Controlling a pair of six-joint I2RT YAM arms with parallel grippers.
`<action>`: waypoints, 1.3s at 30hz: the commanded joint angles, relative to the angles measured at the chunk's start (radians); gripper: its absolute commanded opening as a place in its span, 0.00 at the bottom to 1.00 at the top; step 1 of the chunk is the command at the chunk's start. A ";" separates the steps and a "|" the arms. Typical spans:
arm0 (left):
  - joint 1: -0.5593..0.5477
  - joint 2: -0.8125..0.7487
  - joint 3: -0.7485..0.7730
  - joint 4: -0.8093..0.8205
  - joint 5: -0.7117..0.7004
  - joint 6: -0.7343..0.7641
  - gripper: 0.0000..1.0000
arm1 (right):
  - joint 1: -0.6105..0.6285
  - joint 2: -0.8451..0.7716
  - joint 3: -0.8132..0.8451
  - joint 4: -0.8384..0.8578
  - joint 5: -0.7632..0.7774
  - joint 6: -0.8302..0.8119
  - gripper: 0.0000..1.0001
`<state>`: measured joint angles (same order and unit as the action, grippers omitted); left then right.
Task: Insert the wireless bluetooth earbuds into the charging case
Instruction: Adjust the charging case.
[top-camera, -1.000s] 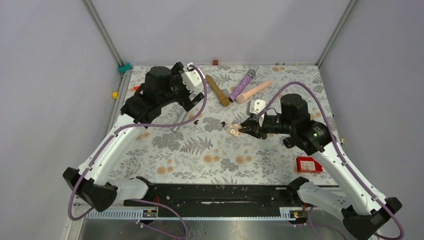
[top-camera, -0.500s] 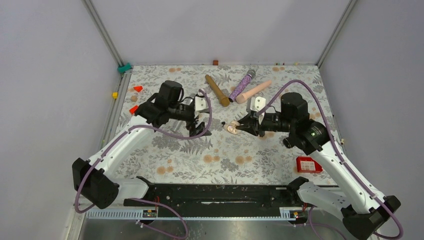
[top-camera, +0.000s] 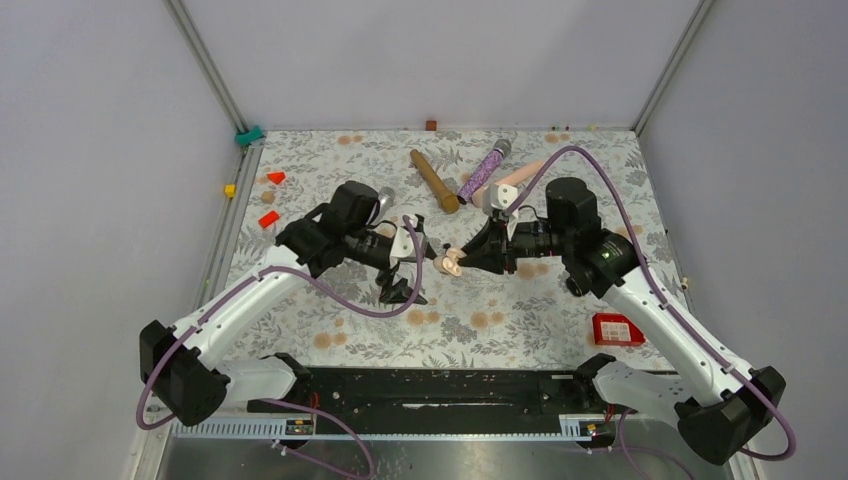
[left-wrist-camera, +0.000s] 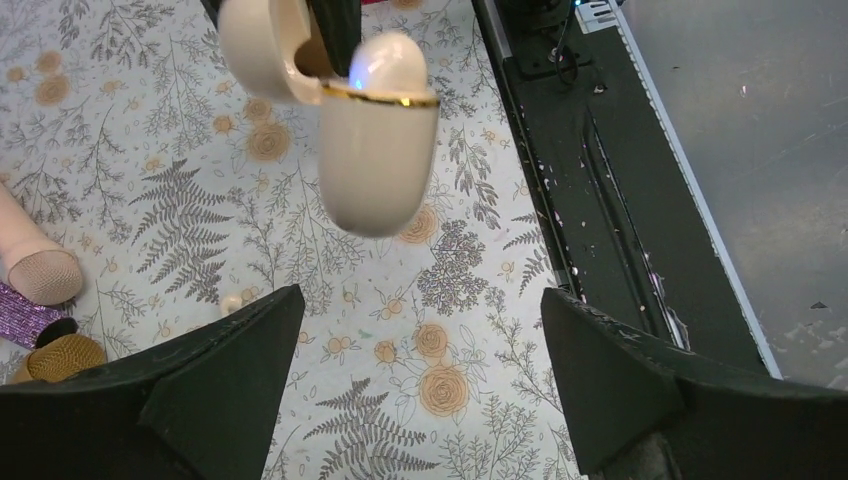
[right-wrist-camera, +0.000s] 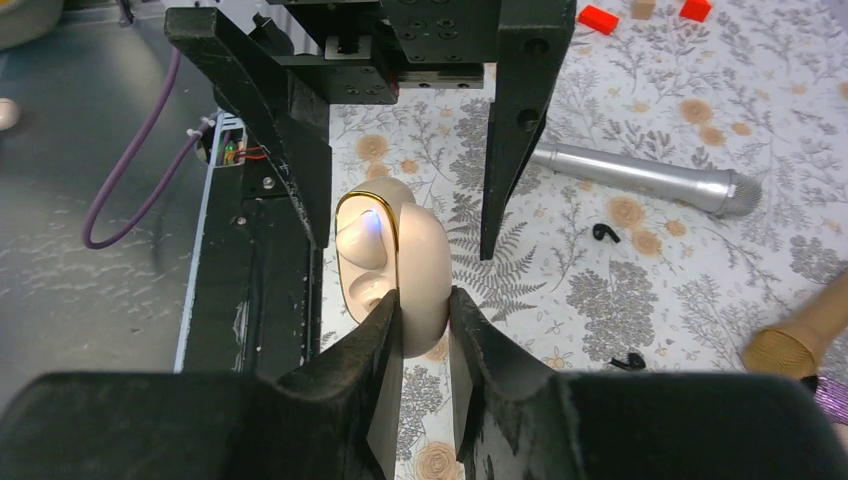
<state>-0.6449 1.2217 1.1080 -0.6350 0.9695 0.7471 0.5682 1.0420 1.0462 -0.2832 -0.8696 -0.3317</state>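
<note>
1. From above, the right gripper (top-camera: 460, 263) is clenched on the charging case (top-camera: 446, 264), held off the table. The left gripper (top-camera: 413, 264) faces it, spread wide.
2. Left wrist: the case hangs lid-open beyond the spread fingers (left-wrist-camera: 235, 345).
3. Right wrist: two earbuds (right-wrist-camera: 604, 233) lie on the floral cloth (right-wrist-camera: 700, 300) near a silver microphone (right-wrist-camera: 640, 178).

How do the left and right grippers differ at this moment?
The left gripper has its jaws spread wide, while the right gripper has its jaws pinched narrow. The left gripper holds nothing, but the right gripper clamps the open cream charging case above the table. Shared: both have black fingers, they point toward each other with the case between them, and neither carries an earbud.
</note>
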 joint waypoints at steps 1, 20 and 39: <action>-0.014 -0.016 0.028 0.023 0.066 0.018 0.89 | -0.005 0.018 -0.006 0.012 -0.128 0.005 0.16; -0.022 -0.018 0.043 0.082 0.194 -0.096 0.72 | -0.025 0.069 -0.008 -0.157 -0.170 -0.134 0.17; -0.101 0.046 0.082 0.082 0.122 -0.139 0.48 | -0.027 0.094 -0.014 -0.159 -0.146 -0.149 0.16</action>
<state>-0.7322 1.2682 1.1343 -0.5823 1.0760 0.6220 0.5491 1.1324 1.0168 -0.4377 -1.0138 -0.4648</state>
